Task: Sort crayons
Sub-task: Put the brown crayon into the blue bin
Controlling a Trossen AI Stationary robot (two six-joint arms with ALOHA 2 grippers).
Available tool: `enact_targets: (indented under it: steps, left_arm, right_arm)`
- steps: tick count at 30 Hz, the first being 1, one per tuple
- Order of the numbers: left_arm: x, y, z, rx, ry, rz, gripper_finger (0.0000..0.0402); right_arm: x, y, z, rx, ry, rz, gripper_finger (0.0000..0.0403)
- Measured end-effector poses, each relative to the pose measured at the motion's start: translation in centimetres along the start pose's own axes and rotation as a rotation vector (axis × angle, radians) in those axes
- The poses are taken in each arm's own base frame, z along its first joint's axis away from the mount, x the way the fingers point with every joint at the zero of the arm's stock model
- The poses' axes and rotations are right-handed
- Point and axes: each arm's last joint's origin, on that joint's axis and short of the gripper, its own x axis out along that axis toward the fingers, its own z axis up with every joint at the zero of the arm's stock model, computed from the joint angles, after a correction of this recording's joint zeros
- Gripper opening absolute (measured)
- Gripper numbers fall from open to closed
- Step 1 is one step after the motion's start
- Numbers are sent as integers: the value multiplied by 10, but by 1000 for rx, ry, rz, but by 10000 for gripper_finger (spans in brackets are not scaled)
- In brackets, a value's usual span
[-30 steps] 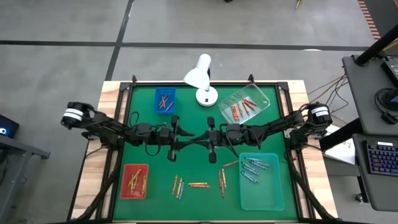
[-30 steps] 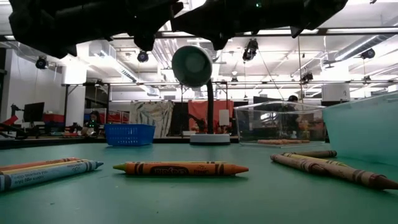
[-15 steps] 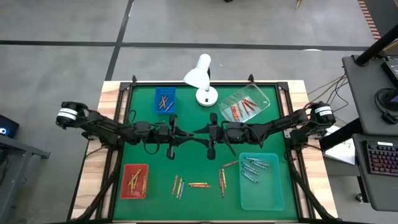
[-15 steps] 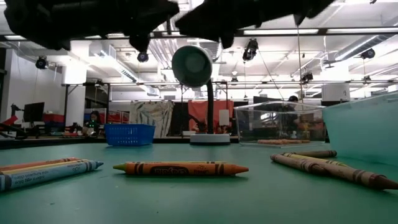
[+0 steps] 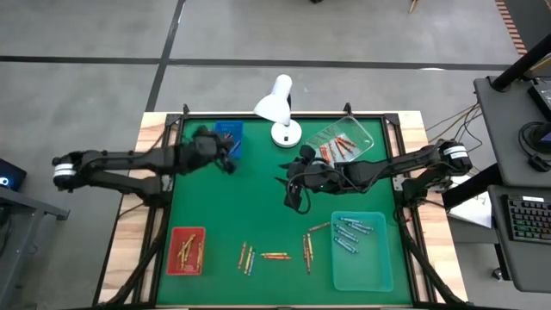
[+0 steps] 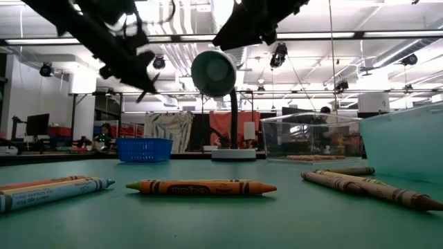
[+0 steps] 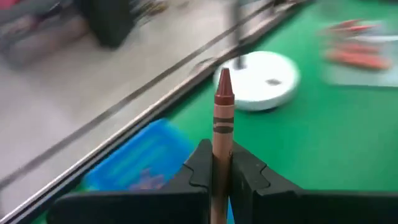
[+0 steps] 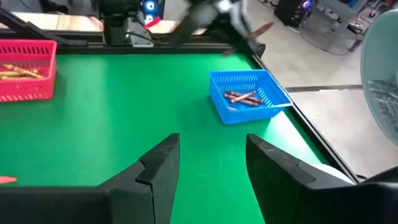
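Observation:
My left gripper (image 5: 229,162) hangs above the near edge of the blue basket (image 5: 228,138) at the far left, shut on a brown crayon (image 7: 222,106). The basket holds a few brown crayons (image 8: 244,98). My right gripper (image 8: 211,163) stands open over the middle of the green mat (image 5: 258,207), with nothing between its fingers. Several loose crayons (image 5: 275,256) lie flat on the mat near the front edge; an orange one (image 6: 201,187) is in the middle of the low view. My left gripper pinches the brown crayon's back part (image 7: 219,149) between its two fingers. The crayon lies along the fingers, and its pointed tip (image 7: 223,78) sticks out forward past them. It is lifted clear of the mat and the basket.
A red basket (image 5: 187,250) with crayons stands at the front left and a teal tray (image 5: 362,254) at the front right. At the far right is a clear tray (image 5: 343,145) with red crayons. A white desk lamp (image 5: 277,108) stands at the far middle.
My left gripper has swung away from the table's middle, where both grippers met, toward the far left, and now hangs by the blue basket, tipped up toward level. My right gripper has stayed near the middle, risen a little and tipped upward.

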Motion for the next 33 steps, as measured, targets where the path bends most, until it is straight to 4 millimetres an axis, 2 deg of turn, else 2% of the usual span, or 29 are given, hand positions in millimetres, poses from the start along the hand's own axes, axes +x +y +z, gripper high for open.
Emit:
enact_targets:
  steps: [2, 6, 11, 23, 33]
  left_arm:
    - [9, 16, 1, -31, 44, 65, 2]
    - [31, 43, 2, -134, 110, 70, 2]
    - [57, 62, -1, -190, 193, 83, 5]
    - [100, 57, -3, -146, 315, 107, 15]
    - [109, 56, -6, -140, 345, 141, 28]
  right_arm:
    - [0, 0, 0, -2, 4, 0, 171]
    - [0, 0, 0, -1, 3, 0, 172]
    - [0, 0, -1, 12, 8, 0, 169]
    - [0, 0, -4, 17, 34, -1, 167]
    - [0, 0, -6, 27, 57, -2, 169]
